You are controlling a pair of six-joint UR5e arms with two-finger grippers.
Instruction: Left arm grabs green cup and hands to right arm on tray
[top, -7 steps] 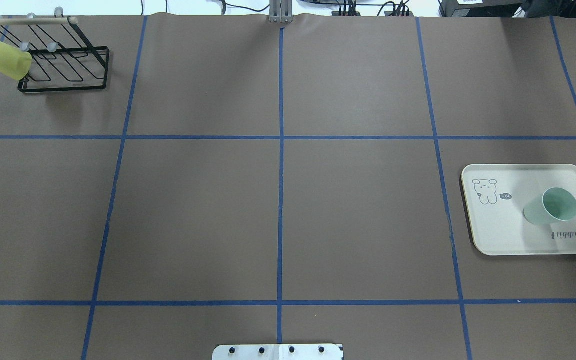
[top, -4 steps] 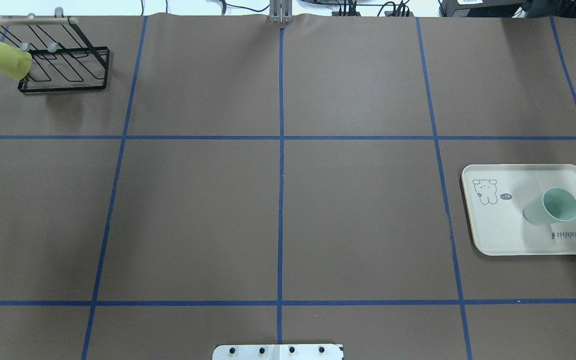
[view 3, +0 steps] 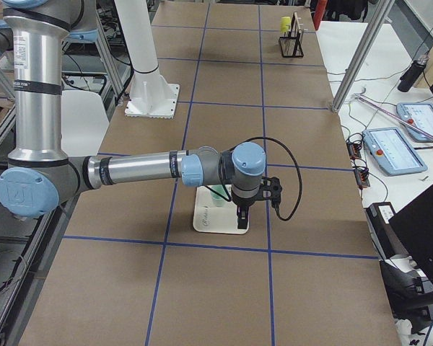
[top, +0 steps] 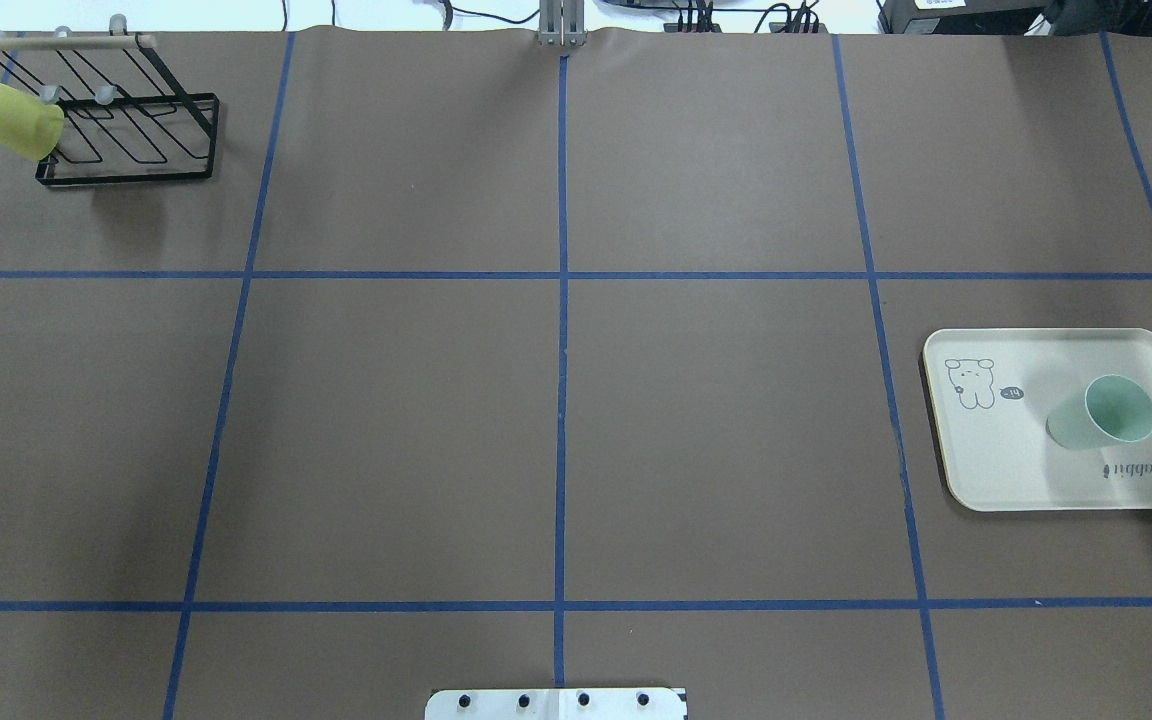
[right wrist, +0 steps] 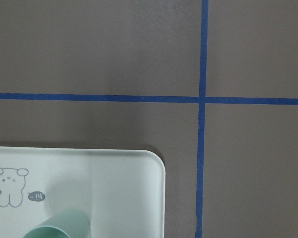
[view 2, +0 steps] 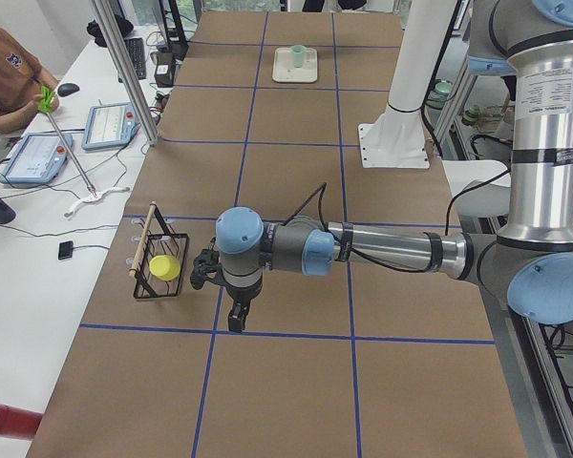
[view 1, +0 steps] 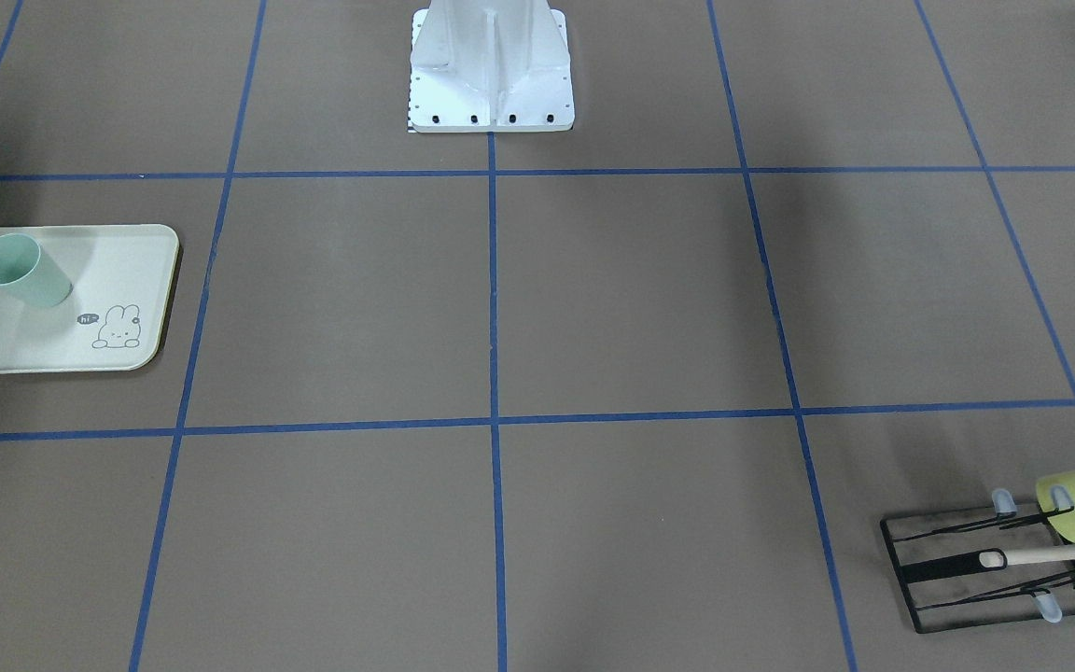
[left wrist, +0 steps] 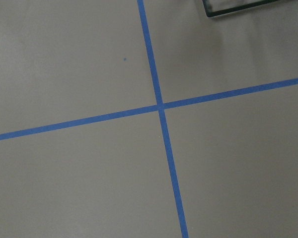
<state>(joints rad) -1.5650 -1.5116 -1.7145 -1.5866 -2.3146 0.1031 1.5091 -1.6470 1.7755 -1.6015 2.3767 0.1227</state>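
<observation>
Green cup stands on tray, well apart from wire rack.

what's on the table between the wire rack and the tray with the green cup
Nothing: in the overhead view the stretch between the black wire rack and the tray is bare brown table, crossed only by blue tape lines.

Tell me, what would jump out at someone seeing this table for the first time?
A green cup stands on the cream bunny tray at the robot's right end of the table. At the far left corner a yellow-green cup sits tilted on a black wire rack. From the sides, the left arm and the right arm reach out over the table.
</observation>
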